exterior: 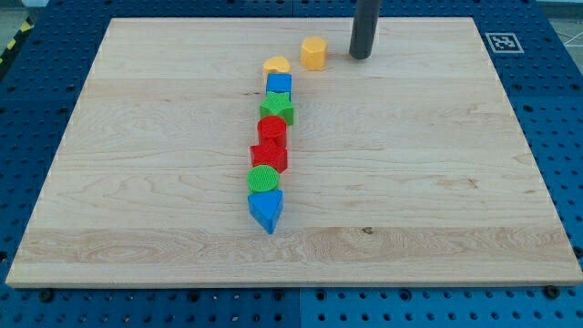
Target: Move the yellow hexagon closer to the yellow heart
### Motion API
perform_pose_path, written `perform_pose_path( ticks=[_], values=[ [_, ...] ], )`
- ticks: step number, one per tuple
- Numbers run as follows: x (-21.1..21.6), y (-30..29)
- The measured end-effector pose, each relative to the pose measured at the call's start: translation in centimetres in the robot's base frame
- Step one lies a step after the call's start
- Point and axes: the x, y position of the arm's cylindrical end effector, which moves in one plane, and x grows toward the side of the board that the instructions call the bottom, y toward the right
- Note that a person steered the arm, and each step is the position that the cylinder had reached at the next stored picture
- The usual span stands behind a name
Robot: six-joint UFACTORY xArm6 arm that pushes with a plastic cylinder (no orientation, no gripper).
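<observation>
The yellow hexagon (313,52) sits near the view's top, a short gap to the right of and slightly above the yellow heart (277,66). The heart is the top end of a line of blocks running down the board. My tip (362,55) is the lower end of the dark rod, on the board a short gap to the right of the hexagon, not touching it.
Below the heart, in a line downwards: a blue cube (280,86), a green star (277,108), a red cylinder (271,130), a red star (270,156), a green cylinder (263,179), a blue triangle (266,210). The wooden board (137,182) lies on a blue pegboard.
</observation>
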Motion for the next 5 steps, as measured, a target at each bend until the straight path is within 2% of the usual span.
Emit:
perform_pose_path(
  ticks=[1, 3, 5],
  values=[
    [0.6, -2.7],
    [-2.3, -4.3],
    [-2.8, -7.1]
  ],
)
